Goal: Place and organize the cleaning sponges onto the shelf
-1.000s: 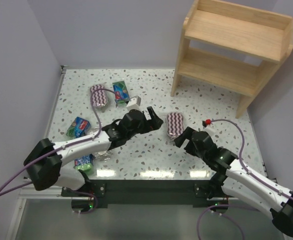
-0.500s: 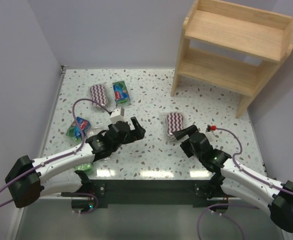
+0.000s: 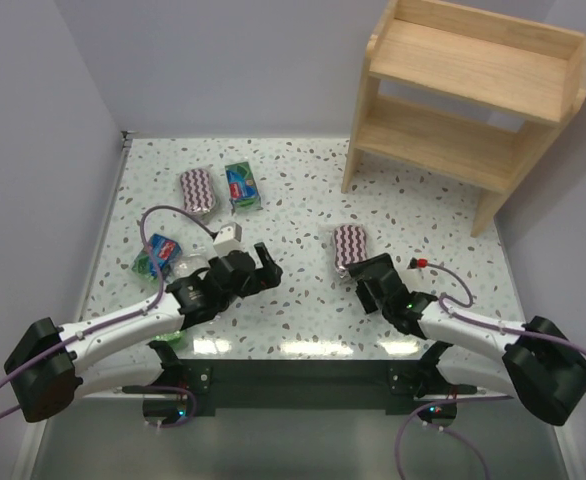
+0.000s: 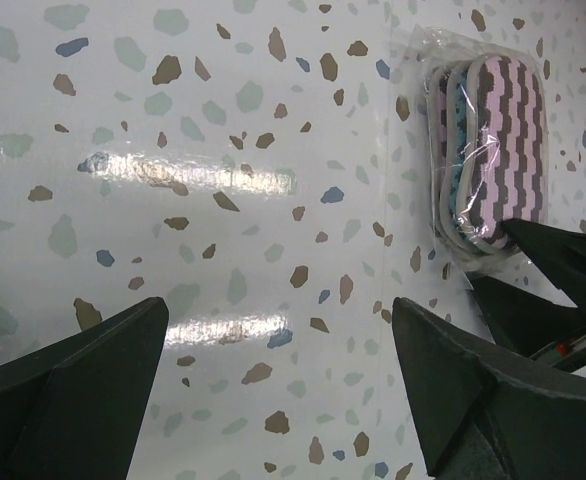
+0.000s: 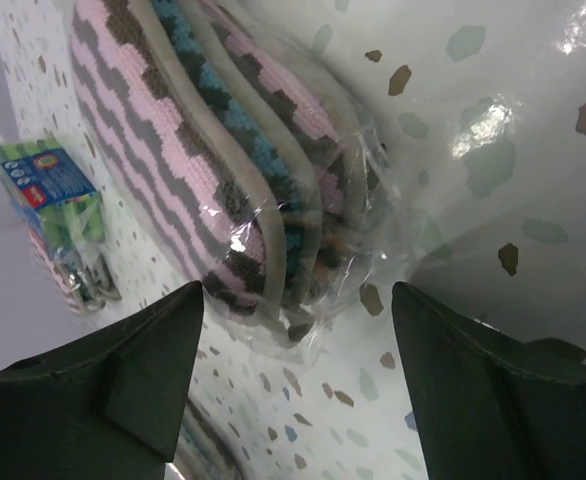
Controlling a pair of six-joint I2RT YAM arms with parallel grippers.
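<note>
A striped oval sponge pack (image 3: 350,246) lies flat mid-table. My right gripper (image 3: 366,272) is open at its near end. In the right wrist view the pack (image 5: 213,170) fills the top, its wrapped end just ahead of the open right gripper (image 5: 298,370). My left gripper (image 3: 263,264) is open and empty, to the left of that pack. In the left wrist view the left gripper (image 4: 283,380) is over bare table and the pack (image 4: 493,160) is at upper right. A second striped pack (image 3: 197,190) and a green pack (image 3: 242,186) lie at back left. The wooden shelf (image 3: 473,100) stands at back right, both tiers bare.
Another green pack (image 3: 158,252) lies at the left beside my left arm, and a bit of green (image 3: 170,338) shows under that arm. A green pack (image 5: 53,190) shows far left in the right wrist view. Walls close the table on the left and back.
My left gripper has drawn back to the left and toward the near edge, away from the middle striped pack. My right gripper has lowered to that pack's near end.
</note>
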